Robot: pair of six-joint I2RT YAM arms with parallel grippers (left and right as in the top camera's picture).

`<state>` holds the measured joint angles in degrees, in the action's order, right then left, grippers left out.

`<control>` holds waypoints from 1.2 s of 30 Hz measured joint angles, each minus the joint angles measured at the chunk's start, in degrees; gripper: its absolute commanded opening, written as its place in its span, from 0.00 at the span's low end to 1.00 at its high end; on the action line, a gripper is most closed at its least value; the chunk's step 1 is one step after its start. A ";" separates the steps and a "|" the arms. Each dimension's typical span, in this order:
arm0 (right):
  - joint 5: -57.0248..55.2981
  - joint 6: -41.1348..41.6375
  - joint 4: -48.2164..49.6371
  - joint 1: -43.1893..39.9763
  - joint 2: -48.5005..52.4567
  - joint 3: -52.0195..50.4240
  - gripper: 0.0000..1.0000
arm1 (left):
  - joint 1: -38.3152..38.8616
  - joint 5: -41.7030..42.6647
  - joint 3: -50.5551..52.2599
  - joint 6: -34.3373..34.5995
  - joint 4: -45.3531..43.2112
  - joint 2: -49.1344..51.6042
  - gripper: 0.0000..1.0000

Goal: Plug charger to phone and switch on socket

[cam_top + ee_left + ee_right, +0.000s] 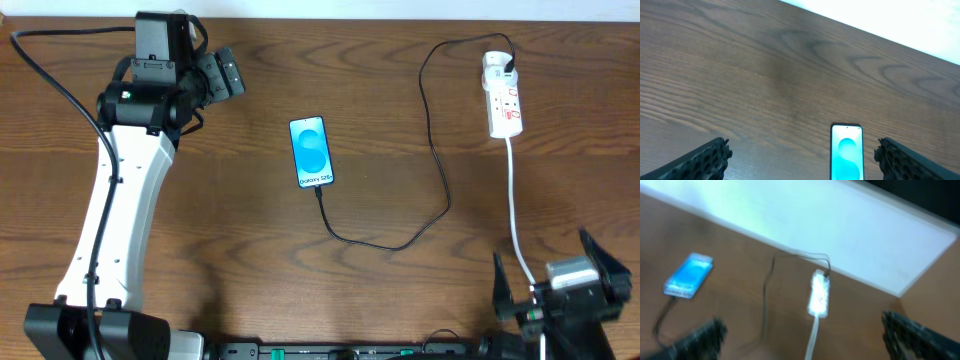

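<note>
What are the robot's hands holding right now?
Nothing. The left gripper and the right gripper are both open and empty, touching neither the phone nor the charger.

The table (400, 300) is a dark brown wood-grain surface. Four items lie directly on it.

1. The phone (311, 152) lies flat near the centre, screen up and lit blue, long axis running roughly front to back.
2. The socket (503, 95) lies flat toward the far right, well apart from the phone, red marks facing up.
3. The charger (446, 195) runs from a black plug at the far end of the socket, loops left, descends across the wood, then curves back to meet the phone's near short edge.
4. The white cord (514, 200) leaves the socket's near end and runs toward the front right edge.
</note>
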<state>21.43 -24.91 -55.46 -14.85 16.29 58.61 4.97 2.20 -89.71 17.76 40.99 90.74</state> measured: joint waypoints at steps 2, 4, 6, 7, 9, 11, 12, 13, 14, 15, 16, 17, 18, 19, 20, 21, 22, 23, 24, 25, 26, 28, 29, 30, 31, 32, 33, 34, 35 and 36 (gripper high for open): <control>-0.02 2.89 8.50 1.44 -2.05 -7.10 0.99 | 0.00 0.00 0.00 0.00 -0.02 0.00 0.96; -0.24 5.64 16.46 2.86 -3.48 -13.79 0.99 | 0.00 0.00 0.00 0.00 0.00 0.00 0.96; -0.37 7.96 24.33 4.00 -4.79 -20.39 0.99 | 0.00 0.00 0.00 0.00 -0.02 0.00 0.96; -0.37 8.81 28.33 4.57 -5.44 -23.56 0.99 | 0.00 0.00 0.00 0.00 -0.02 0.00 0.96; -0.39 10.10 35.28 5.75 -6.97 -29.51 0.99 | 0.00 0.00 0.00 0.00 -0.02 0.00 0.96; -0.76 11.30 41.22 7.21 -8.55 -34.97 0.99 | 0.00 -0.02 0.00 0.00 -0.02 0.00 0.96; -1.31 12.13 43.93 8.13 -9.55 -38.12 0.99 | 0.00 0.00 0.00 0.00 0.00 0.00 0.96; -1.84 12.79 45.33 8.81 -10.32 -40.19 0.99 | 0.00 -0.02 0.00 0.00 -0.02 0.00 0.96; -2.97 14.23 47.28 9.68 -11.32 -42.80 0.99 | 0.00 0.00 0.00 0.00 0.02 0.00 0.96; -4.28 15.65 48.61 10.51 -12.41 -45.09 0.99 | 0.00 -0.02 0.00 0.00 -0.04 0.00 0.96; -5.51 16.92 49.48 11.06 -13.33 -46.82 0.99 | 0.00 -0.02 0.00 0.00 -0.02 0.00 0.96; -6.43 17.92 50.29 11.50 -14.08 -48.28 0.99 | 0.00 -0.02 0.00 0.00 0.00 0.00 0.96; -7.72 18.95 51.43 11.96 -14.82 -50.03 0.99 | 0.00 0.00 0.00 0.00 0.00 0.00 0.96; -8.79 19.85 52.30 12.17 -15.21 -51.43 0.99 | 0.00 0.00 0.00 0.00 0.00 0.00 0.96; -9.92 20.59 53.05 12.26 -15.34 -52.72 0.99 | 0.00 -0.02 0.00 0.00 0.00 0.00 0.96; -10.86 21.00 54.01 12.26 -15.37 -53.70 0.99 | 0.00 0.00 0.00 0.00 -0.02 0.00 0.96; -11.82 21.42 54.47 12.26 -15.37 -54.82 0.99 | 0.00 0.00 0.00 0.00 0.00 0.00 0.96; -12.39 21.57 54.58 12.26 -15.37 -55.56 0.99 | 0.00 0.00 0.00 0.00 0.00 0.00 0.96; -13.07 21.66 54.64 12.26 -15.37 -56.50 0.99 | 0.00 0.00 0.00 0.00 0.00 0.00 0.96; -13.55 21.75 54.01 12.26 -15.41 -57.07 0.99 | 0.00 0.00 0.00 0.00 0.00 0.00 0.96; -13.97 21.77 53.09 12.26 -15.43 -57.53 0.99 | 0.00 0.00 0.00 0.00 0.00 0.00 0.96; -15.02 21.77 51.74 12.26 -15.43 -58.18 0.99 | 0.00 0.00 0.00 0.00 -0.02 0.00 0.96; -15.54 21.68 51.78 12.31 -15.43 -58.18 0.99 | 0.00 0.00 0.00 0.00 0.04 0.00 0.96; -15.96 21.31 51.71 12.33 -15.52 -58.18 0.99 | 0.00 0.00 0.00 0.00 -0.02 0.00 0.96; -16.24 21.09 51.71 12.33 -15.56 -58.18 0.99 | 0.00 0.00 0.00 0.00 0.02 0.00 0.96; -16.52 20.70 51.71 12.33 -15.58 -58.18 0.99 | 0.00 0.00 0.00 0.00 -0.02 0.00 0.96; -16.68 20.48 51.69 12.33 -15.58 -58.18 0.99 | 0.00 0.00 0.00 0.00 0.00 0.00 0.96; -16.81 20.33 51.69 12.33 -15.58 -58.18 0.99 | 0.00 0.00 0.00 0.00 0.00 0.00 0.96; -16.98 20.22 51.67 12.33 -15.58 -58.18 0.99 | 0.00 0.00 0.00 0.00 0.00 0.00 0.96; -17.05 20.09 51.67 12.33 -15.58 -58.18 0.99 | 0.00 0.00 0.00 0.00 0.00 0.00 0.96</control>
<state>4.38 -4.82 -3.79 -2.52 0.71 0.43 4.97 2.20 -89.71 17.76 40.99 90.74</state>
